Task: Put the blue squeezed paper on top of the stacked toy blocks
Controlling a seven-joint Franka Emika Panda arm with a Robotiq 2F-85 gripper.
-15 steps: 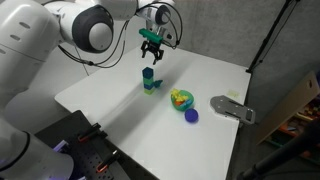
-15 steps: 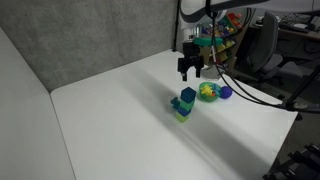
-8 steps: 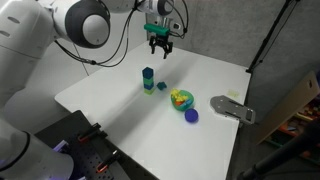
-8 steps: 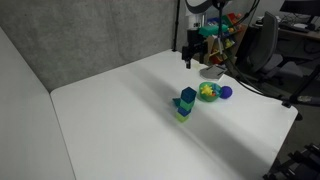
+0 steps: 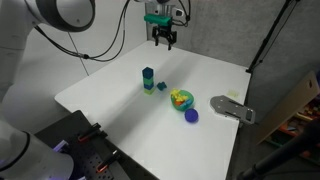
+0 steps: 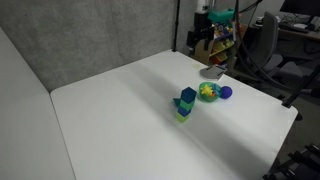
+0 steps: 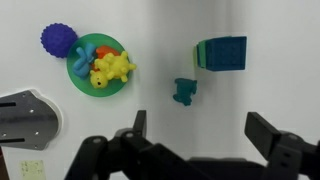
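- Gripper [image 5: 165,40] hangs high over the far edge of the table [image 5: 110,92], jaws wide apart, nothing held.
- Paper [image 7: 184,91] lies on the table just beside the blocks [image 7: 222,54], at their 7 o'clock in the wrist view; not on top.
- Bare table surrounds the blocks; bowl [image 7: 97,62] and ball [image 7: 58,39] stand apart at 9 o'clock.
- Grey plate [image 7: 28,118] is cut off at the frame's left edge; the fingers [image 7: 270,132] are partly cropped.

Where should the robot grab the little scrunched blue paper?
Probably pinch the scrunched blue paper across its middle, coming straight down: it is a small low lump lying free on the table, apart from the stacked blocks, leaving finger room.
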